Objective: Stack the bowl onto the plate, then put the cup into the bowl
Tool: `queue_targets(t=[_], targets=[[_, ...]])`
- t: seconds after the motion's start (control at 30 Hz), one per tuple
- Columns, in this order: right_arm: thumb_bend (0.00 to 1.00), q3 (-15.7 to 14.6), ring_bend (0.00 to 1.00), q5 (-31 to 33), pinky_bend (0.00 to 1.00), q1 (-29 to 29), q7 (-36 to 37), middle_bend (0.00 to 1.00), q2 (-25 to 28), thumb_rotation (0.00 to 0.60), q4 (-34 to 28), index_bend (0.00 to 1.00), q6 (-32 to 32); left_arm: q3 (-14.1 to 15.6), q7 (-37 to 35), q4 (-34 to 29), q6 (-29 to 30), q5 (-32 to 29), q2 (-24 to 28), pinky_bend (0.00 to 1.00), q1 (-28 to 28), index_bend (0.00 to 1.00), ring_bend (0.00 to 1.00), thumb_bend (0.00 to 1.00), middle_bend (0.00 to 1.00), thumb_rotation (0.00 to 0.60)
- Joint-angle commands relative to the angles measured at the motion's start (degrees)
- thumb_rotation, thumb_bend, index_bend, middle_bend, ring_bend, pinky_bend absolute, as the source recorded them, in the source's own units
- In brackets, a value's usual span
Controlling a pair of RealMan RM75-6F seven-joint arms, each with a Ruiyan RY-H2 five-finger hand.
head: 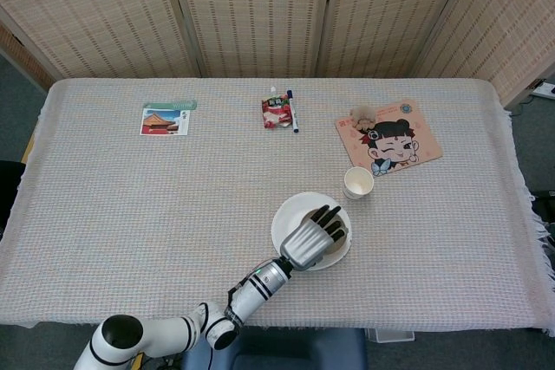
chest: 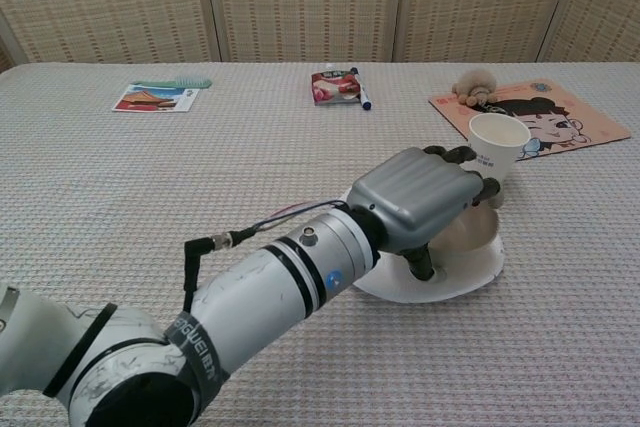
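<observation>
A white plate [head: 281,224] [chest: 470,277] lies on the cloth near the front middle, with a tan bowl [head: 306,208] [chest: 468,235] sitting in it. My left hand [head: 309,240] [chest: 415,197] hovers over the bowl's near side, fingers spread across it and thumb pointing down by the near rim; I see nothing held in it. A white paper cup [head: 358,182] [chest: 497,150] stands upright just beyond the plate to the right, close to my fingertips. My right hand is in neither view.
A cartoon mat [head: 392,140] with a small plush toy [head: 359,115] lies behind the cup. A red snack pouch [head: 276,113] and a pen [head: 293,111] lie at the back middle, a picture card [head: 161,120] and a comb [head: 178,105] at the back left.
</observation>
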Motion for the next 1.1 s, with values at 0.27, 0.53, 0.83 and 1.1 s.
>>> queue_targets(t=[0.27,0.53,0.83,1.1], targets=[[0.07,0.1,0.00,0.0,0.00,0.3,-0.9,0.00,-0.2,0.600,-0.2,0.00,-0.1,-1.1,8.2,-7.4,0.1,-3.7,3.2,0.15,1.9,0.00,0.00,0.22,0.17,0.600],[0.07,0.2,0.00,-0.1,0.00,0.1,-2.3,0.00,0.1,0.600,-1.2,0.00,0.6,-0.9,21.2,-22.1,3.4,-7.8,9.8,0.15,5.6,0.00,0.00,0.22,0.17,0.600],[0.07,0.3,0.00,-0.1,0.00,-0.2,-6.5,0.00,0.7,0.600,-3.9,0.00,1.9,4.0,38.9,-48.1,15.5,-12.8,23.1,0.15,14.9,0.00,0.00,0.22,0.17,0.600],[0.07,0.5,0.00,0.4,0.00,-0.6,-14.2,0.00,1.9,0.600,-9.2,0.00,3.4,11.9,39.5,-64.4,29.5,-6.8,38.8,0.15,25.9,0.00,0.00,0.22,0.16,0.600]])
